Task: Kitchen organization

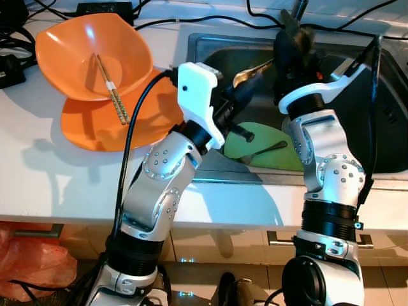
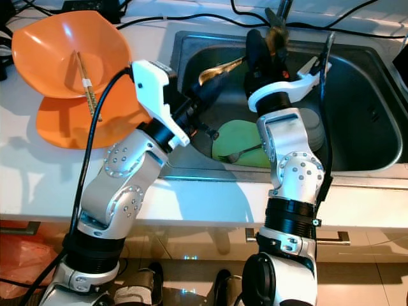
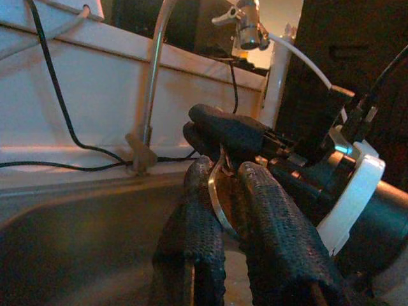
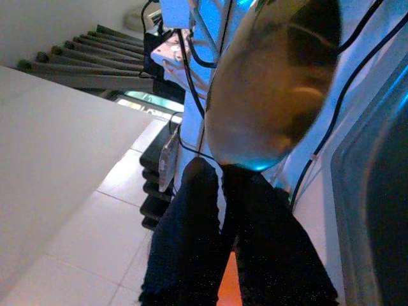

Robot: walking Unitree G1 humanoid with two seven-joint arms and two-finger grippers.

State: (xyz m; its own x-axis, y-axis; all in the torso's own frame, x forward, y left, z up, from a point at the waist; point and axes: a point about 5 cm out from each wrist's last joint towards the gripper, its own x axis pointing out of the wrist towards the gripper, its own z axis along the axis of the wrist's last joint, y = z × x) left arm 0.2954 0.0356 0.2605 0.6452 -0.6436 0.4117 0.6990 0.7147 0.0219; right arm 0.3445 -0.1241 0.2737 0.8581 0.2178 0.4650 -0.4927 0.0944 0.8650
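Observation:
Both arms reach over the steel sink. My left gripper is shut on a gold-toned metal spoon, held above the sink and pointing toward the right arm. In the left wrist view the spoon's handle sits edge-on between the black fingers. My right gripper points upward at the back of the sink. It is shut on the same spoon, whose bowl rises past its fingertips. The two grippers are close together.
A green plate with a dark utensil lies in the sink. On the white counter to the left, an orange bowl holding chopsticks rests on an orange plate. Black cables and the faucet run behind the sink.

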